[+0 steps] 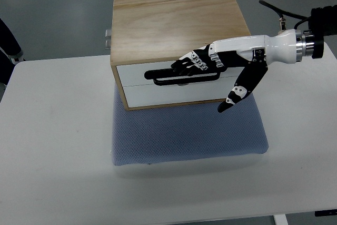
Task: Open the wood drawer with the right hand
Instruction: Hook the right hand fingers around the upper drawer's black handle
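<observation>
Reaching in from the right edge of the view, the right robot hand lies across the white front of a wood drawer box, its black fingers curled over the long black handle of the upper drawer; whether they truly grip the bar or only rest on it cannot be told. The thumb hangs apart, pointing down and to the left in front of the lower drawer, touching nothing visible. Both drawer fronts sit flush with the box's wooden frame, so the upper drawer appears closed. The box stands at the far part of a blue-grey mesh pad, which spreads out toward the camera and leaves a broad bare strip directly before the drawers. The pad lies on a white bench, whose surface is open to the left, right and near side of the pad. The box's back overhangs or reaches the bench's far edge, beyond which grey floor shows. A black cable trails behind the white forearm near the bench's right corner. Part of the black left arm shows at the left edge of the view.
</observation>
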Motion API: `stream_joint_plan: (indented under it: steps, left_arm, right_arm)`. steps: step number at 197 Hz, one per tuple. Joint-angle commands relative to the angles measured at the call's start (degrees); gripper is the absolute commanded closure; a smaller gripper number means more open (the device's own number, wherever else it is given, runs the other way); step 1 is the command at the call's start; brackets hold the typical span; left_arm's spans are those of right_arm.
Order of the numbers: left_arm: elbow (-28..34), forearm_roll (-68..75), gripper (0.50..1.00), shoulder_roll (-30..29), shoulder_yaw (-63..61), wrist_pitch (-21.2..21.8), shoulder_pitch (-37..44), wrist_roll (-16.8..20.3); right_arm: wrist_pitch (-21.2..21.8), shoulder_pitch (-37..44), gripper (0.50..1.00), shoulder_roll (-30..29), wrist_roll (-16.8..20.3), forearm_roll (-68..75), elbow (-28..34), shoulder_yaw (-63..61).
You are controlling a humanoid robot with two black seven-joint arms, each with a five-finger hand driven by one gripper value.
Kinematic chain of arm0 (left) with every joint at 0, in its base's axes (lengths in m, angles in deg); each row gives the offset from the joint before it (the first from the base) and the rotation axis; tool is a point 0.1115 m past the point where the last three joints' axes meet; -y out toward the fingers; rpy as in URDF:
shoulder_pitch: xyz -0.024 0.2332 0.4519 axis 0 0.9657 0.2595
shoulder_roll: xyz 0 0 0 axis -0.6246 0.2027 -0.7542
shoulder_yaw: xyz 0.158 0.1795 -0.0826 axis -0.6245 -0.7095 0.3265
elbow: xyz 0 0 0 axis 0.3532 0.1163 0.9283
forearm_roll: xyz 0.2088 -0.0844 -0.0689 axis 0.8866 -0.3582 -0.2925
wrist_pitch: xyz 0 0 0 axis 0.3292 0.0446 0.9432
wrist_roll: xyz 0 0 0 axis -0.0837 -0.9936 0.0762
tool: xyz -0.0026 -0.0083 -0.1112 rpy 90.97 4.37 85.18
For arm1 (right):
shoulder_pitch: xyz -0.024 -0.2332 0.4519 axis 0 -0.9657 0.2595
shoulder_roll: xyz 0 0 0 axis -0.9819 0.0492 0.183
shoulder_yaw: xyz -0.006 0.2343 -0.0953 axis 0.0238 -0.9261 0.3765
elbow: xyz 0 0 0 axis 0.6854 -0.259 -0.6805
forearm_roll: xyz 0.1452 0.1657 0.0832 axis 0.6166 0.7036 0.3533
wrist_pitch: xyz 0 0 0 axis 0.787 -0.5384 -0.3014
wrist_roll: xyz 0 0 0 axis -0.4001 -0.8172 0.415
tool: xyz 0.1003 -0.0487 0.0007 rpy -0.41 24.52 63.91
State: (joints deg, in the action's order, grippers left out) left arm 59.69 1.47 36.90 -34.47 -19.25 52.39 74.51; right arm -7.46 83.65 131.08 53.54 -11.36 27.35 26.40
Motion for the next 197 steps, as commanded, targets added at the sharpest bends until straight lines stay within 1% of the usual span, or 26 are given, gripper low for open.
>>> stream_joint_plan:
  steps: [1,57,89,173,197]
  left_arm:
    - [0.0,0.0,0.500,0.0,0.0,0.0,0.0,0.0]
    - [0.0,0.0,0.500,0.0,0.0,0.0,0.0,0.0]
    - [0.0,0.0,0.500,0.0,0.0,0.0,0.0,0.0]
    - [0.0,0.0,0.500,0.0,0.0,0.0,0.0,0.0]
    - [0.0,0.0,0.500,0.0,0.0,0.0,0.0,0.0]
  right_arm:
    - [0.0,-0.2,0.556,-2.0,0.0,-1.6,-2.1,0.1]
    - [0.0,-1.8,0.556,-5.8,0.0,-4.2,-9.1,0.7]
    - [0.0,-2.5,0.556,-5.9,0.0,-4.5,-9.9,0.7]
    - [0.0,-4.0,0.556,-8.0,-0.1,-5.2,-16.1,0.7]
    - [0.0,-4.0,0.556,-8.3,-0.1,-5.2,-17.0,0.6]
